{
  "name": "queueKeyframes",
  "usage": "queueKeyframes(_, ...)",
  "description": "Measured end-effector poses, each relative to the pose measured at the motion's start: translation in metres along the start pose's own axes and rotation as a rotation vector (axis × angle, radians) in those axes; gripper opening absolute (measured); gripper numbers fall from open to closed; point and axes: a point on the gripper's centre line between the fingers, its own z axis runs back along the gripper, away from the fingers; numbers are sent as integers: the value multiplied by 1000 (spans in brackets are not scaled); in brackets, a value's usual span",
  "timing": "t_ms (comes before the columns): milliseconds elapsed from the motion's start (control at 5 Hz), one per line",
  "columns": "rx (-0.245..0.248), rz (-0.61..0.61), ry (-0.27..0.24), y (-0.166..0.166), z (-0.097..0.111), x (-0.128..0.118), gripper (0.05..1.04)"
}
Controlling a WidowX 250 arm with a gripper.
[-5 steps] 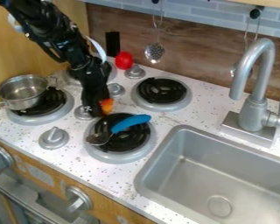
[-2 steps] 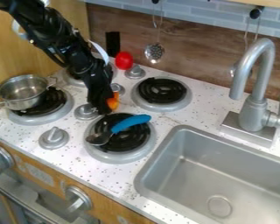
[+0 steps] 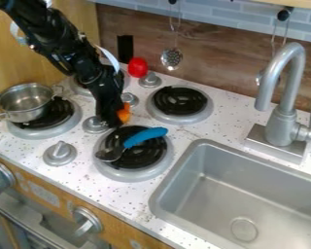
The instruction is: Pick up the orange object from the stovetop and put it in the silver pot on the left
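The black gripper (image 3: 111, 119) hangs at the rear left edge of the front burner, beside a small orange object (image 3: 124, 113) on its right side. Much of that object is hidden behind the gripper, and it is held. A spoon with a blue handle (image 3: 145, 137) lies across the front burner (image 3: 135, 163), its metal bowl toward the left. On the left burner stands a steel pot (image 3: 27, 103). A red object (image 3: 137, 67) rests near the back wall, beside a grey knob.
A steel sink (image 3: 213, 194) with a tall faucet (image 3: 285, 97) takes up the right side. Behind the gripper is another burner (image 3: 180, 103). Several grey knobs stand between the burners. A slotted ladle (image 3: 172, 58) hangs on the back wall.
Compared with a second ago, the gripper is slightly farther right and back, and the orange object has shifted right a little too. The spoon, pot and red object have stayed put.
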Motion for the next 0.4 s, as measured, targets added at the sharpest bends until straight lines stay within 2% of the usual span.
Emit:
queueKeyframes(200,-2,2,-4,-4,5,1,597)
queueKeyframes(400,27,30,-42,-6,26,5,504)
